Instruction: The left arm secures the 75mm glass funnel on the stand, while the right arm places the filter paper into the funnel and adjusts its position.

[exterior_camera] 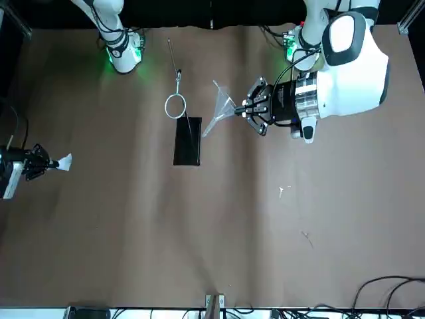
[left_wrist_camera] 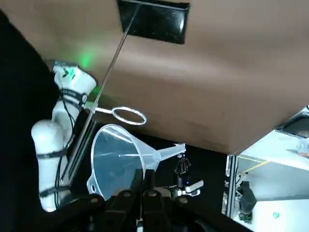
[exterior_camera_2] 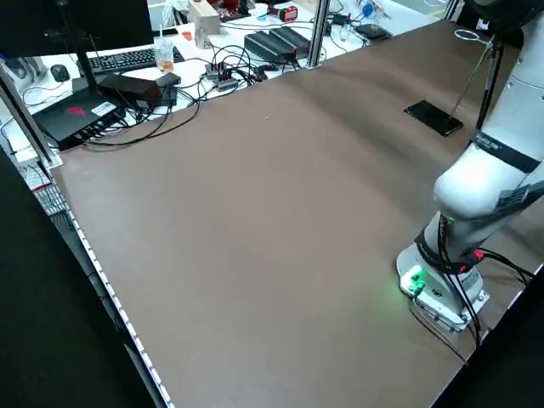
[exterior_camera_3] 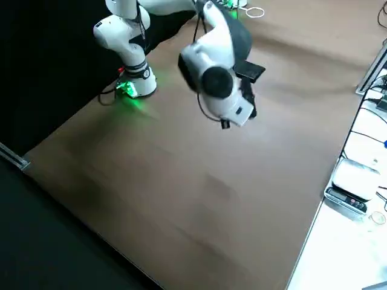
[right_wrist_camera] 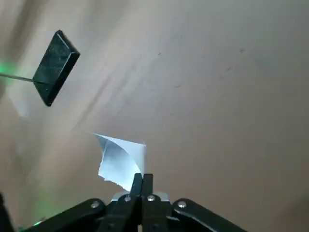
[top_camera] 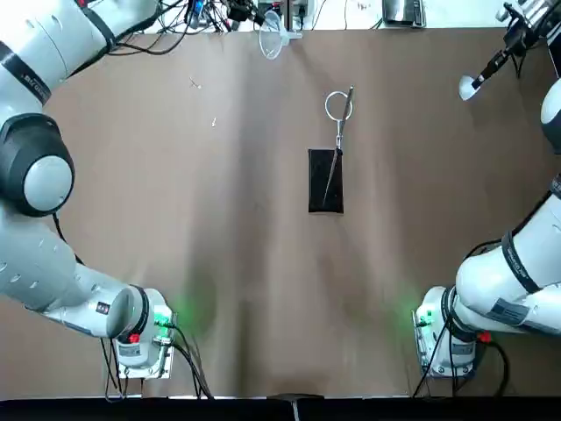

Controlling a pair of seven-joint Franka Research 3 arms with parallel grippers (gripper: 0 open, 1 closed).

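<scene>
The stand's black base (top_camera: 325, 180) lies mid-table, and its rod ends in a wire ring (top_camera: 338, 105) with nothing in it. My left gripper (exterior_camera: 249, 111) is shut on the rim of the clear glass funnel (exterior_camera: 219, 106), held in the air beside the ring (exterior_camera: 175, 106), on the ring's left as I face the table. In the left wrist view the funnel (left_wrist_camera: 116, 159) lies tilted, mouth sideways, near the ring (left_wrist_camera: 129, 116). My right gripper (top_camera: 491, 68) hovers at the far right, shut on the white folded filter paper (top_camera: 467, 88). The right wrist view shows that paper (right_wrist_camera: 120, 157) above bare table.
Cables and electronics line the table's far edge (top_camera: 202, 13). Small white scraps (exterior_camera: 282, 191) lie on the brown surface. Both arm bases (top_camera: 145, 338) (top_camera: 443, 329) sit at the near corners with green lights on.
</scene>
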